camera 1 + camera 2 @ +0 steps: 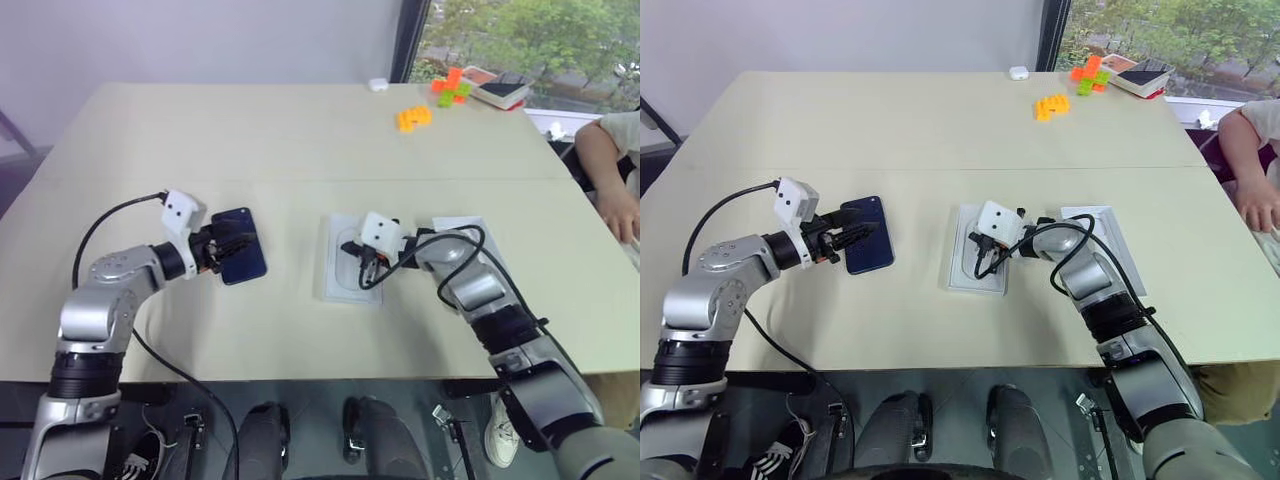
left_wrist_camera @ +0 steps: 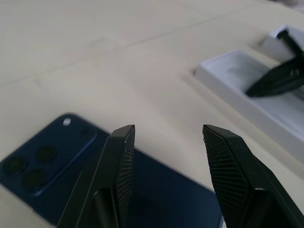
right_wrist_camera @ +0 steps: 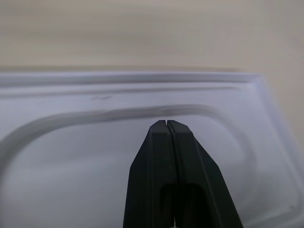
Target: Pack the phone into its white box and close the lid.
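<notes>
The navy-blue phone [image 1: 246, 266] lies flat on the table, back up, with its camera cluster [image 2: 28, 166] showing. My left gripper [image 1: 238, 246] hovers over it, open, its fingers [image 2: 121, 156] above the glass with nothing between them. To the phone's right lies a white insert [image 1: 340, 285] with an oval recess and a raised white rim; I cannot tell whether the white box is under it. My right gripper [image 3: 167, 124] is shut, empty, pointing down at the recess. A shallow white tray, pale inside, that I take for the lid [image 1: 1110, 235], lies beyond the right forearm.
Orange blocks [image 1: 413, 117] and orange and green blocks [image 1: 450, 88] sit at the far right of the table beside a flat boxed item [image 1: 500, 92] and a small white case [image 1: 378, 85]. A person's arm [image 1: 605, 175] rests at the right edge.
</notes>
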You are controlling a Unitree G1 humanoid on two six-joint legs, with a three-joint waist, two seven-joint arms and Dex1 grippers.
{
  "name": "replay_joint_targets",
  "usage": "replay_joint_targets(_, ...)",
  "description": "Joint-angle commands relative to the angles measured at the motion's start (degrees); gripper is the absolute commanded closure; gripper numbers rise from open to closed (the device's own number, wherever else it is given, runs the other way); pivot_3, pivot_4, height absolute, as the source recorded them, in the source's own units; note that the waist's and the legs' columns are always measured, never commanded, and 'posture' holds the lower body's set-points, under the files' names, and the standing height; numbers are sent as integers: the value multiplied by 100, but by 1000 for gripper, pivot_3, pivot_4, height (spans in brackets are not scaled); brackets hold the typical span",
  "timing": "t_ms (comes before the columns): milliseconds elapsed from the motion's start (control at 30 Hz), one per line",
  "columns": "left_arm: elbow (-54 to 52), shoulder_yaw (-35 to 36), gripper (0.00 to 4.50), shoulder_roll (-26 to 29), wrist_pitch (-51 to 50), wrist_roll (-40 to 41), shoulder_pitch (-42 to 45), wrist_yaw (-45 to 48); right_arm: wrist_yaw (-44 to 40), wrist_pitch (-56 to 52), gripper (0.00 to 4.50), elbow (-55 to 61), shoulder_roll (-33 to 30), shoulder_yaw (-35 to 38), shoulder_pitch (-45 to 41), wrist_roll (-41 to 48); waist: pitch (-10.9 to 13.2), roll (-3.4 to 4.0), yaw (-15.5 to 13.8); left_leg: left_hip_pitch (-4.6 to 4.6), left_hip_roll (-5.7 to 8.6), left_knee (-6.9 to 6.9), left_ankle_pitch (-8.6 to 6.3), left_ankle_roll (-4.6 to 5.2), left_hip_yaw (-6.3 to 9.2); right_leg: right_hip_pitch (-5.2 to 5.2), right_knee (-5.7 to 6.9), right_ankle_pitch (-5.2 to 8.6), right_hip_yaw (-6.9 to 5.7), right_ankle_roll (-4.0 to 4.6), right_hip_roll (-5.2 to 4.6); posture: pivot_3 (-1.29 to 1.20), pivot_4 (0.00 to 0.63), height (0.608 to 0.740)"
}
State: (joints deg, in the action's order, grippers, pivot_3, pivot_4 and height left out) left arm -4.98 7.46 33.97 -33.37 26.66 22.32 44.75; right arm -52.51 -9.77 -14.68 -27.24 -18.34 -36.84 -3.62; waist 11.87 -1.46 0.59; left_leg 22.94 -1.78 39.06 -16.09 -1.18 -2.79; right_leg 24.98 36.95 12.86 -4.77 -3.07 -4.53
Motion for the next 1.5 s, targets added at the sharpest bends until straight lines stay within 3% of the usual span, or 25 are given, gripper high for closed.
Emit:
replay_joint_targets(33,-202,121,2101,-14,63,103,113,-45,-250,-159,4467,390,9,-20,131,160,0,0,3,-2,-1,0,0,0,0,-1,1,0,0,0,1,0,150,740)
replay_joint_targets(400,-93,121,2101,-66,135,110,245,-86,85,-150,4467,152,42,282,-105,112,0,0,4,-2,-3,4,0,0,-1,0,3,0,1,1,6,0,150,740)
replay_joint_targets(533,-19,63,2101,-44,252,-30,227,-110,204,461,4467,-253,-187,-92,-51,-481,0,0,-2,0,-2,3,0,0,-1,0,1,0,0,0,6,0,150,740)
replay_joint_targets(733,-110,115,2101,-44,174,114,203,-89,-77,105,4467,12,-103,362,-103,141,0,-1,9,-3,-3,4,1,0,-1,0,4,0,0,1,7,0,150,740)
replay_joint_targets(933,-53,131,2101,-1,338,96,121,32,-257,-1203,4467,100,-265,1318,-540,1141,1,2,4,-1,-4,4,1,0,-1,1,3,0,0,1,6,0,150,740)
replay_joint_targets(1067,-5,240,2101,11,107,362,117,159,-463,-1665,3180,399,-552,1441,-466,1359,1,1,-9,0,-4,3,0,0,2,0,3,0,-4,1,6,0,150,740)
replay_joint_targets(1200,-21,414,259,115,-113,746,102,459,-526,-2172,992,916,-898,1539,-272,1505,1,2,0,5,-3,2,-1,2,1,4,2,0,-4,0,6,0,150,740)
replay_joint_targets(1267,-40,474,0,136,-119,883,101,589,-565,-2627,33,1122,-1219,1476,-190,1469,1,2,-1,19,-3,4,-1,2,0,18,4,0,-4,0,5,0,150,740)
replay_joint_targets(1500,-267,490,0,279,61,1002,-86,980,-469,-4634,33,1669,-1860,1301,-402,1637,1,2,5,26,-4,6,-1,2,-1,29,3,0,-2,1,7,0,150,740)
